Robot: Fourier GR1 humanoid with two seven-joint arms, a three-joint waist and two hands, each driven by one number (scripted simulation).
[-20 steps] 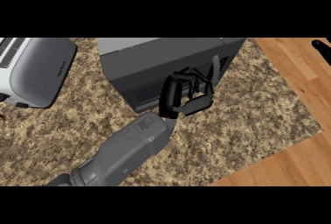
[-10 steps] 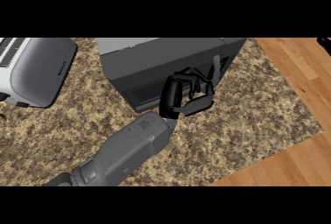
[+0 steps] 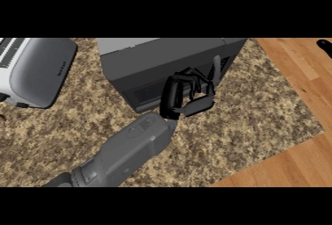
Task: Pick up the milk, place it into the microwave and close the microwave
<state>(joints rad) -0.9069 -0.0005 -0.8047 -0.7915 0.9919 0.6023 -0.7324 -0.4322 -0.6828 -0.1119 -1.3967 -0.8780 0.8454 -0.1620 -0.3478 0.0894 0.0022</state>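
The microwave (image 3: 170, 61) stands at the back of the speckled counter (image 3: 253, 118), its front toward the viewer. One hand (image 3: 185, 94) is raised against that front, by the thin door edge (image 3: 215, 70), with its fingers curled; whether they hold anything cannot be told. No milk shows, nor the microwave's inside. A toaster (image 3: 35, 70) sits well left of the microwave.

Grey forearm (image 3: 130, 151): smooth, boxy casing, paler upper panel, darker collar at the lower end. Narrowing wrist near the microwave (image 3: 165, 61) front. Black hand (image 3: 185, 94): glossy slender fingers (image 3: 194, 79), flat dark palm plate.
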